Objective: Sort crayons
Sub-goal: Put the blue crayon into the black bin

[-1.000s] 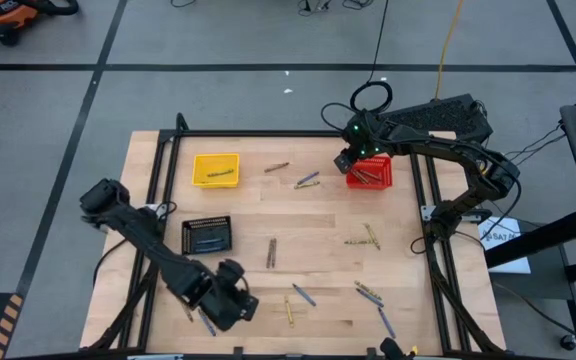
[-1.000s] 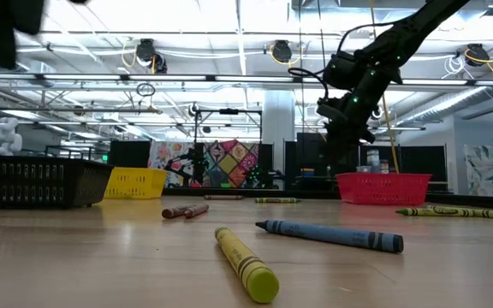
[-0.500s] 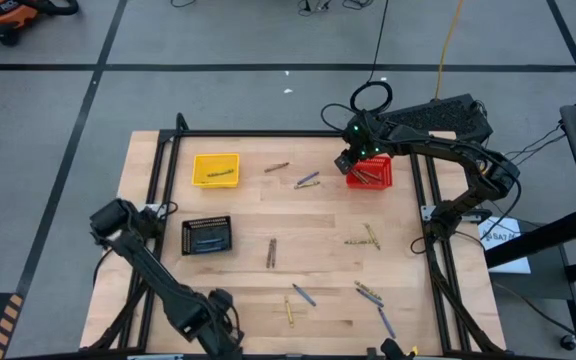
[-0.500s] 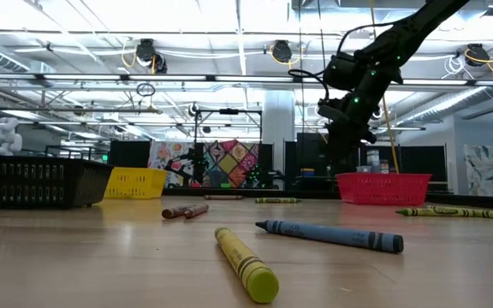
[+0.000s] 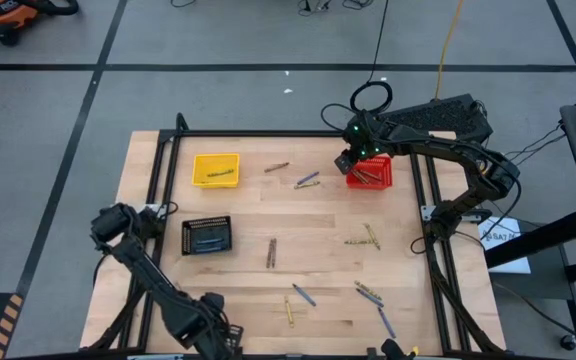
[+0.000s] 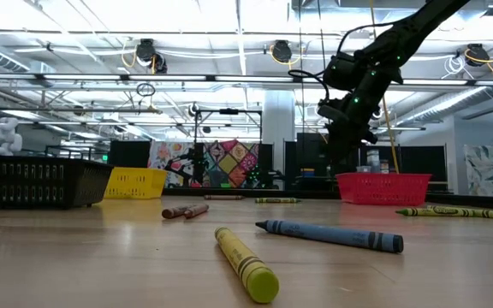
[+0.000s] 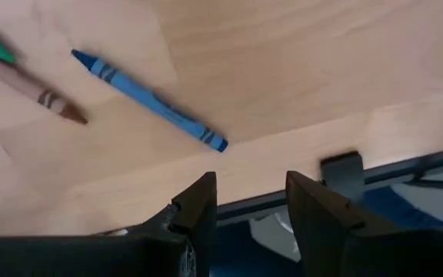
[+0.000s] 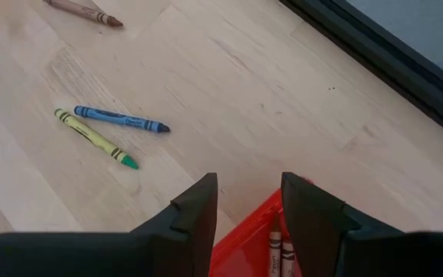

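Left gripper (image 7: 248,204) hangs at the near left edge of the counter (image 5: 248,220), its fingers spread and holding nothing; through its wrist view we see a blue crayon (image 7: 148,99) and a brown crayon (image 7: 33,88) lying flat on the wood just ahead of it.

Moving right, we find a yellow basket (image 5: 215,168) at the far left with 1 crayon in it, and a black basket (image 5: 207,236) nearer to us. Loose crayons (image 5: 272,251) lie scattered over the middle and near right of the counter, all flat on the wood. In the low view a yellow crayon (image 6: 245,263) and a blue one (image 6: 329,234) lie closest to us.

At the far right, we see the right gripper (image 8: 246,200) hovering over the far left corner of the red basket (image 5: 371,174), fingers spread and empty. At least 2 brown-red crayons (image 8: 281,248) lie inside that basket. A blue and a yellow crayon (image 8: 95,137) lie side by side on the counter just beside it.
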